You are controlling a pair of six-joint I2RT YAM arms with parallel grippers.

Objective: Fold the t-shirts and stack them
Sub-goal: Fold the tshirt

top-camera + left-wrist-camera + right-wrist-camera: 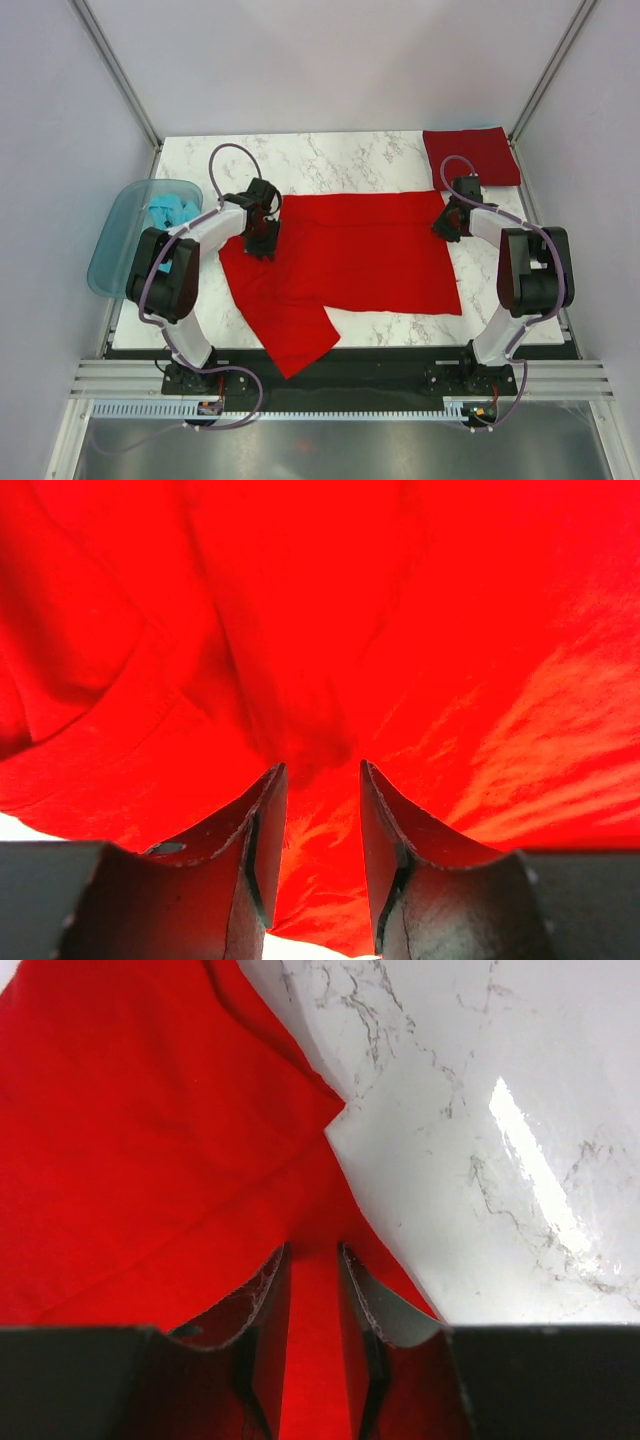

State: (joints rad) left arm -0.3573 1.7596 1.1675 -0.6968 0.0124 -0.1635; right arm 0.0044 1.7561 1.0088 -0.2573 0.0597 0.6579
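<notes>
- The right gripper (313,1250) is part open over the red t-shirt (350,250) at its right edge, beside bare table (480,1160).
- The left gripper (320,772) seems to be closing on a ridge of cloth at the shirt's left side, though the view is too close to be sure.
- The shirt lies spread mid-table, so a fold is probably starting; next, both arms should carry their edges across together.

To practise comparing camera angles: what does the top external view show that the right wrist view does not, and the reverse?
Only top external: the left claw, a folded shirt at the far right corner, a bin holding light blue cloth. Only right wrist: the right claw close up, its fingers just inside the shirt's edge. Both: the red t-shirt on the marble table.
</notes>
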